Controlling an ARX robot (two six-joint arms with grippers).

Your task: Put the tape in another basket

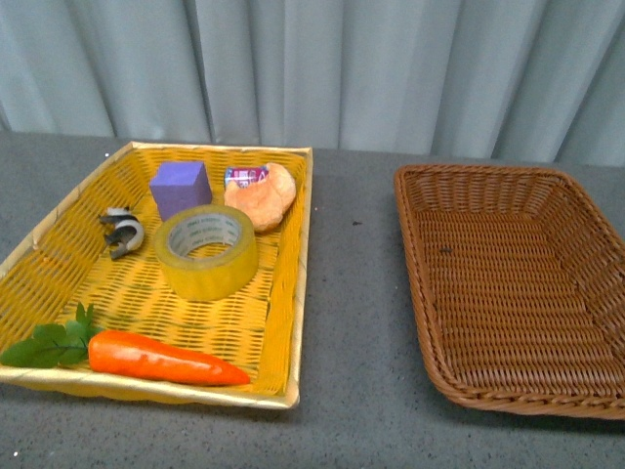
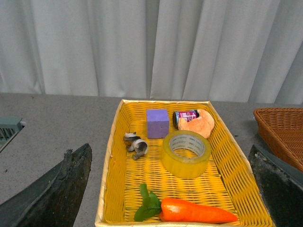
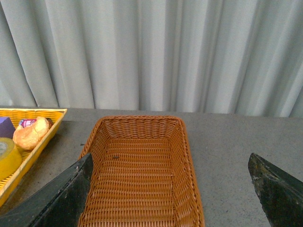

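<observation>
The tape (image 1: 207,250), a wide yellowish translucent roll with a white printed core, lies flat in the middle of the bright yellow basket (image 1: 39,264) on the left. It also shows in the left wrist view (image 2: 185,153) and at the edge of the right wrist view (image 3: 6,158). The brown wicker basket (image 1: 508,396) stands empty on the right; it also shows in the right wrist view (image 3: 187,156). Neither arm shows in the front view. My left gripper (image 2: 173,198) is open, held back from and above the yellow basket. My right gripper (image 3: 173,198) is open, held back from and above the brown basket.
The yellow basket also holds a purple cube (image 1: 180,188), a curled grey-and-white metal object (image 1: 122,233), a bread roll (image 1: 262,199) with a small packet (image 1: 245,176) behind it, and a toy carrot (image 1: 161,359). A grey curtain (image 1: 312,68) hangs behind the grey table (image 1: 352,293).
</observation>
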